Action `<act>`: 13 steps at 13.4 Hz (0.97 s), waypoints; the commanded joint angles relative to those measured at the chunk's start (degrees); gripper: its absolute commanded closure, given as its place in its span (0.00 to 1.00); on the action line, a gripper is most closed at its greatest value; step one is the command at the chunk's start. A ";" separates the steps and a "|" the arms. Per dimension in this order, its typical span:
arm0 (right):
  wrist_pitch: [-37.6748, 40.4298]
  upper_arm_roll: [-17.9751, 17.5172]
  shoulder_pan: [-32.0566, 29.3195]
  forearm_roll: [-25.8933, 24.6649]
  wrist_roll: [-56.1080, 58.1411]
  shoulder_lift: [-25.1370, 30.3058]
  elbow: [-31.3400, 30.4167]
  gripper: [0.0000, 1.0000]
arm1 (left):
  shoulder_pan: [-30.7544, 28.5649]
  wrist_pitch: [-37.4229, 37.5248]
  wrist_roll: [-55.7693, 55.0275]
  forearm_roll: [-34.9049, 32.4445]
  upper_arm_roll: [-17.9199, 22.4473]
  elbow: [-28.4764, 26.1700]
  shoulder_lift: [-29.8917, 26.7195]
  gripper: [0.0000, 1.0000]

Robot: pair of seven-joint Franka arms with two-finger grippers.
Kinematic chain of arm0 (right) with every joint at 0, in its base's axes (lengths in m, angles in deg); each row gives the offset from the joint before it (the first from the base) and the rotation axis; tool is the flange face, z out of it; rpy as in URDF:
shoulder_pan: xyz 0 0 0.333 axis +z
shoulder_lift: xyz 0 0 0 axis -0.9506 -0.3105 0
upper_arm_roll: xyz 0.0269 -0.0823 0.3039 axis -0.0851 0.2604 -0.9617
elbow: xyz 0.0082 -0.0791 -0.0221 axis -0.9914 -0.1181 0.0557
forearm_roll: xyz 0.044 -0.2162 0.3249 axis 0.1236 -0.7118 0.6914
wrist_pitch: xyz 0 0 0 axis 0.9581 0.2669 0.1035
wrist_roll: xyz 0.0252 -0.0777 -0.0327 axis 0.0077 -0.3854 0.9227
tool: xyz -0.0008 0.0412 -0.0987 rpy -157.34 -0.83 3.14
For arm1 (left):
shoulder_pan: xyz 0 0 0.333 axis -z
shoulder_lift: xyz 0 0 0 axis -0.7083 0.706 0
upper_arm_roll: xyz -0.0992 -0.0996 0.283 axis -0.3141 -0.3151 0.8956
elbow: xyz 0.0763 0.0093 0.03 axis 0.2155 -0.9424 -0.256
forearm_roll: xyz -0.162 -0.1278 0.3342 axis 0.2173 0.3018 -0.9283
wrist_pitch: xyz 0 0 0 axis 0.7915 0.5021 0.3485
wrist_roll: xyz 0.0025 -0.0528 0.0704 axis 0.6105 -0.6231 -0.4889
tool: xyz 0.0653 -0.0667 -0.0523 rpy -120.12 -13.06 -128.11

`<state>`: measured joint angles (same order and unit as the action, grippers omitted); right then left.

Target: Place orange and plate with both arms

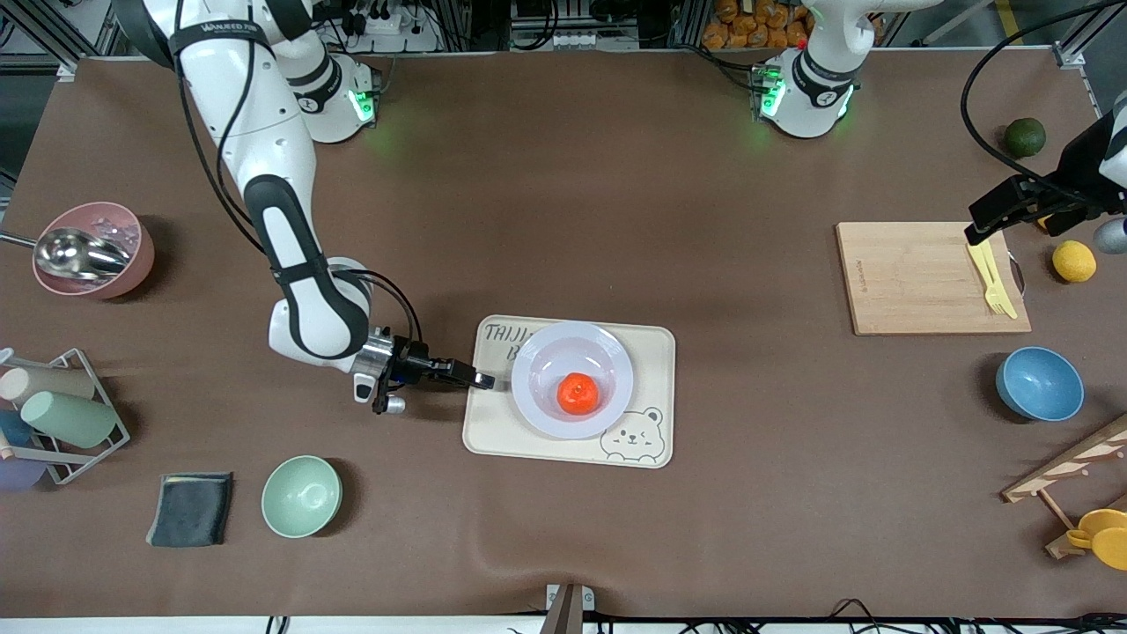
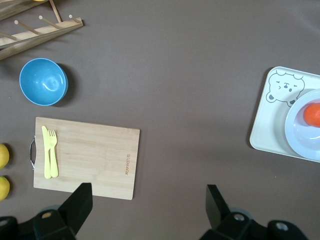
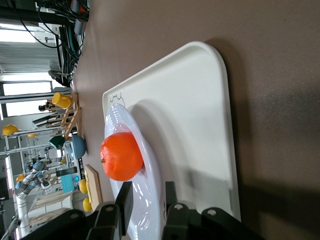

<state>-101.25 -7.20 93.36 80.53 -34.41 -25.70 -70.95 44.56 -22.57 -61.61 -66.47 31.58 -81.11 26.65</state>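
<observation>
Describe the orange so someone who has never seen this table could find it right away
Start at the cream tray with a bear drawn in one corner, in the middle of the table. On it sits a pale round plate, its rim just beyond the fingers of the right gripper, and the orange lies in that plate. It is small, round and red-orange, unlike the paler yellow lemon beside the cutting board.

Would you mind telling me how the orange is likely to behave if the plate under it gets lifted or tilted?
The orange is round and sits loose in the plate, so it would probably roll toward the lower side. The plate's raised rim may catch it. The right gripper is near one edge but isn't holding the plate.
</observation>
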 commanded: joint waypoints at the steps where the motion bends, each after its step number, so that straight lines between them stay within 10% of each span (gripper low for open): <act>1: 7.13 -0.76 -5.61 -8.16 -4.72 1.09 1.16 0.60 | 0.01 1.20 1.56 0.94 0.47 0.01 -1.02 0.00; 12: 33.50 -0.41 -22.85 -42.27 -23.08 0.91 21.27 0.56 | 0.10 1.64 1.47 1.38 0.38 0.36 -1.02 0.00; 13: 35.44 -0.41 -23.47 -44.82 -25.11 1.00 23.38 0.45 | 0.10 2.16 1.56 1.46 0.38 0.45 -1.02 0.00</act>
<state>-69.28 -6.83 71.66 40.81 -54.70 -24.79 -52.38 44.56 -21.98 -61.61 -66.47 31.63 -80.89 26.48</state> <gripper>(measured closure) 0.559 0.000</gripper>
